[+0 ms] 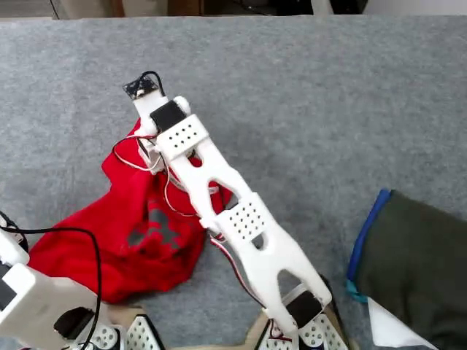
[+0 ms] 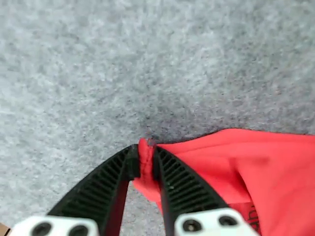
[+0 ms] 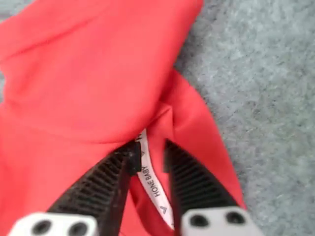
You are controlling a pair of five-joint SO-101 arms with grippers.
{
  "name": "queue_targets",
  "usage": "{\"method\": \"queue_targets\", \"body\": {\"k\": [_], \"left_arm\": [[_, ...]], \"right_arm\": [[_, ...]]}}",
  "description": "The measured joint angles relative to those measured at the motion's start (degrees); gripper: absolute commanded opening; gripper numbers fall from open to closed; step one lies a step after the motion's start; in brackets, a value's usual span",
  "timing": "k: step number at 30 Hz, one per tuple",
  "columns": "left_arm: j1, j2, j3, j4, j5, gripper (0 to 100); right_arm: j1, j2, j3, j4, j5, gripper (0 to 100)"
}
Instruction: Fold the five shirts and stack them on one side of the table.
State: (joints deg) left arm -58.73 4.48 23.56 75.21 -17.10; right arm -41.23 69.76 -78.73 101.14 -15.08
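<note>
The work is at the start of one fold: the red shirt [image 1: 139,233] lies rumpled and unfolded at the near left of the grey surface [image 1: 328,95], and both arms are on it. The left hand [image 2: 144,157] is closed on a thin fold at the shirt's edge, right where the cloth meets the bare surface. The right hand [image 3: 150,150] sits at the neck opening with its jaws a little apart. The white neck label runs between them, and it seems to have nothing pinched yet, though the angle makes that hard to judge.

The next move probably calls for the right hand to close on the collar. Both hands could then draw the cloth out flat before any fold is made. The pull needs to be even, or the thin edge may slip from the left hand.

The shirt is bright red, soft and creased, with a dark print on its front. A dark garment with a blue edge [image 1: 416,255] lies well apart at the near right.
</note>
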Motion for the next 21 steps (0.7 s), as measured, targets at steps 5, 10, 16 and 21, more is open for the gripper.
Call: {"method": "queue_targets", "body": {"k": [5, 10, 16, 21], "left_arm": [[0.0, 0.0, 0.0, 0.0, 0.0, 3], [0.0, 0.0, 0.0, 0.0, 0.0, 3], [0.0, 0.0, 0.0, 0.0, 0.0, 3], [0.0, 0.0, 0.0, 0.0, -2.2, 3]], "right_arm": [[2.6, 2.6, 0.0, 0.0, 0.0, 0.5], [5.9, 2.7, 0.0, 0.0, 0.0, 0.5], [12.8, 2.4, 0.3, 0.2, 0.0, 0.5], [19.8, -1.8, 6.8, 0.2, 0.7, 0.5]]}}
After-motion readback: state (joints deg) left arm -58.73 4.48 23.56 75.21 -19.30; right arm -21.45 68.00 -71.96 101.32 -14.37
